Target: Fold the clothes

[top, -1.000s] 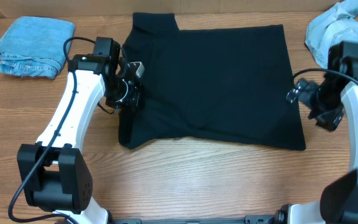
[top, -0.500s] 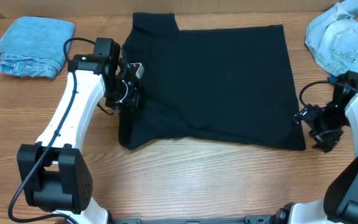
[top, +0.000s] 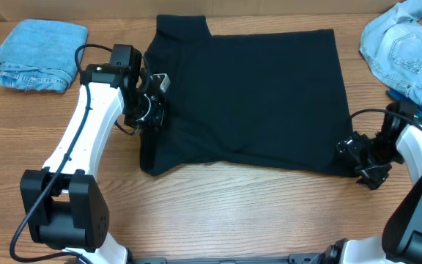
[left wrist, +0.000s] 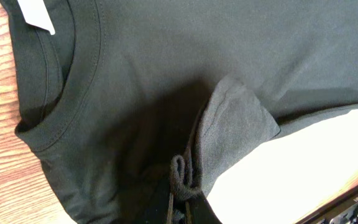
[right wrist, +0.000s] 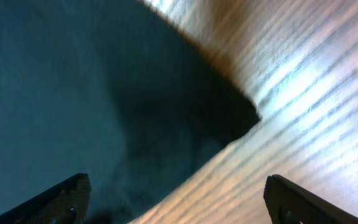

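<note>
Black T-shirt (top: 247, 95) lies spread flat across the middle of the wooden table (top: 218, 220). It's a soft, matte knit, roughly rectangular from overhead, with a wavy lower edge and a few shallow creases.

In my left wrist view the ribbed, double-stitched collar (left wrist: 58, 99) curves down the left side, with a small white tag (left wrist: 35, 14) just inside it. My left end effector (top: 154, 114) sits at the T-shirt's left edge, clamped tight on a pinch of the cloth. A small roll of fabric (left wrist: 182, 177) bunches right at the tips, and a greyer flap stands up beside it. That arm reaches up from the base at the lower left of the overhead view, elbow bent, wrist turned toward the garment.

My right end effector (top: 350, 154) is low at the T-shirt's lower right corner, jaws spread wide. The two dark fingers (right wrist: 64, 199) frame the pointed corner (right wrist: 241, 118), which lies on grained wood with nothing gripped. The right forearm comes in from the right edge, angled toward the cloth.

Top left sits a neatly folded stack of light-blue denim (top: 39, 53). Top right is a crumpled denim heap (top: 401, 44), with a sliver of royal-blue cloth (top: 410, 97) at its lower edge.
</note>
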Tool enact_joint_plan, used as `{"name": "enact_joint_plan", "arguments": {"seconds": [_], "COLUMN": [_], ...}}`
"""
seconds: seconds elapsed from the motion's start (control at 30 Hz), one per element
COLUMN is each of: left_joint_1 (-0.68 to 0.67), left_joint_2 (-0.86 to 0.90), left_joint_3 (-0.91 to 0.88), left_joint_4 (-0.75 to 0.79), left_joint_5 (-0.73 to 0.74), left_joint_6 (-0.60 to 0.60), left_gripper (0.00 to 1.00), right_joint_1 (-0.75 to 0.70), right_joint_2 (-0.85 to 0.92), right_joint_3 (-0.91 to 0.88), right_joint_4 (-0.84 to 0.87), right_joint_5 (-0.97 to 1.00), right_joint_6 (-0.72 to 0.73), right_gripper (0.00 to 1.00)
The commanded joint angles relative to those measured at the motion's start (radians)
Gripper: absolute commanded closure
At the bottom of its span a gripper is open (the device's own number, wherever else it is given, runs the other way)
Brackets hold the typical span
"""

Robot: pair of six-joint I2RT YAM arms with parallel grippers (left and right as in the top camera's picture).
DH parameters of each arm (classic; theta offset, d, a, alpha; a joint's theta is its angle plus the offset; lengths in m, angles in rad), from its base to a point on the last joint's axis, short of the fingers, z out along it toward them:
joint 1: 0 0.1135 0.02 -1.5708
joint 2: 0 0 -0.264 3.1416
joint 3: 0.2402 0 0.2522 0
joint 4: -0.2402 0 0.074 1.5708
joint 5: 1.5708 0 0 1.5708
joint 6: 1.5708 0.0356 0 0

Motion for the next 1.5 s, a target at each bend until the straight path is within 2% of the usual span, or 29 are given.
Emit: {"name": "enact_joint_plan", "arguments": {"seconds": [0.0,0.2,0.37,0.63,0.83,0.93,1.0,1.07,1.17,1.3,1.47], "left_joint_1": [-0.005,-0.012,-0.016,-0.016,-0.016,-0.016,-0.016,-0.016,-0.016,-0.016,-0.016], "left_joint_2": [-0.004,-0.004,-0.004,-0.004,-0.004,-0.004,-0.004,-0.004,-0.004,-0.004,-0.004], "left_joint_3": [0.011,0.011,0.011,0.011,0.011,0.011,0.011,0.011,0.011,0.011,0.011], "left_joint_4": [0.005,0.004,0.005,0.006,0.006,0.006,0.006,0.006,0.006,0.005,0.004], "left_joint_5": [0.005,0.005,0.005,0.004,0.005,0.005,0.004,0.004,0.004,0.004,0.004], "left_joint_6": [-0.003,-0.002,0.001,0.002,0.002,0.002,0.002,0.002,0.002,0.001,0.001], "left_gripper": [0.96,0.96,0.96,0.96,0.96,0.96,0.96,0.96,0.96,0.96,0.96], "right_joint_1": [-0.060,-0.228,-0.372,-0.338,-0.336,-0.335,-0.335,-0.335,-0.335,-0.335,-0.335], "right_joint_2": [-0.013,-0.010,0.018,0.139,0.157,0.157,0.157,0.157,0.156,0.156,0.156], "right_joint_3": [-0.021,-0.045,-0.046,-0.047,-0.083,-0.127,-0.140,-0.140,-0.140,-0.140,-0.140], "right_joint_4": [0.046,0.145,0.119,0.119,0.145,0.167,0.176,0.177,0.175,0.181,0.214], "right_joint_5": [-0.040,-0.307,-0.394,-0.417,-0.417,-0.415,-0.421,-0.420,-0.420,-0.420,-0.422], "right_joint_6": [-0.036,-0.216,-0.299,-0.319,-0.319,-0.318,-0.318,-0.314,-0.311,-0.306,-0.273], "right_gripper": [0.02,0.00,0.00,0.00,0.02,0.12,0.28,0.33,0.47,0.50,0.48]}}
